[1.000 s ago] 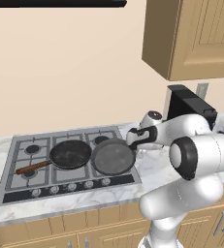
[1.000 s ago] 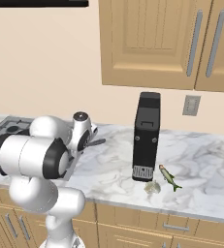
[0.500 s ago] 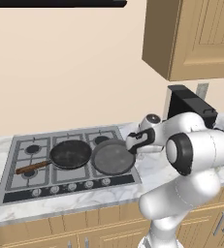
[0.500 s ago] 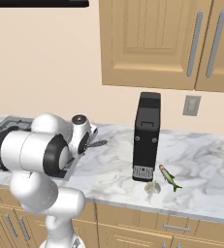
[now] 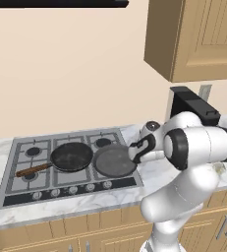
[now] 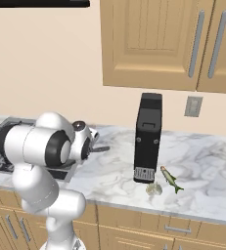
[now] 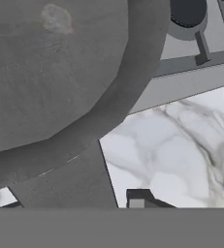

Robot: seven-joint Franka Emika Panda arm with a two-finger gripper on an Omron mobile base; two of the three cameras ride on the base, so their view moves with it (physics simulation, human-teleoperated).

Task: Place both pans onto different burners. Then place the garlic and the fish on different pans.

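The gripper (image 7: pixel 74 203) straddles the short grey handle of the dark grey pan (image 7: pixel 45 72). In the hand view one dark finger tip (image 7: pixel 138 197) rises at the 3 o'clock side of the handle, and a sliver of the other shows at the 9 o'clock side. The jaws stand fairly narrow, but I cannot tell whether they press on the handle or only stand around it. From the gripper, the pan's round body spreads toward 11 o'clock, with a pale smudge on its floor. One burner (image 7: pixel 188 12) sits at 1 o'clock, past the pan's rim, under a dark grate. Marble table (image 7: pixel 181 145) lies at 2 o'clock.

In the left base view the grey pan (image 5: pixel 114 161) rests on the right part of the steel cooktop (image 5: pixel 129 183), with its handle pointing to 3 o'clock into the robot's hand. The black pan (image 5: pixel 71 156) sits at 9 o'clock of it, rims just beside each other, over the middle burner. Its brown wooden handle (image 5: pixel 34 171) points toward 8 o'clock.

In the right base view the fish (image 6: pixel 170 178) and the garlic (image 6: pixel 154 188) lie on the table (image 6: pixel 202 166), well apart from the cooktop. The garlic is at 6 o'clock of a tall black appliance (image 6: pixel 147 136), and the fish at 2 o'clock of the garlic, just beside it.
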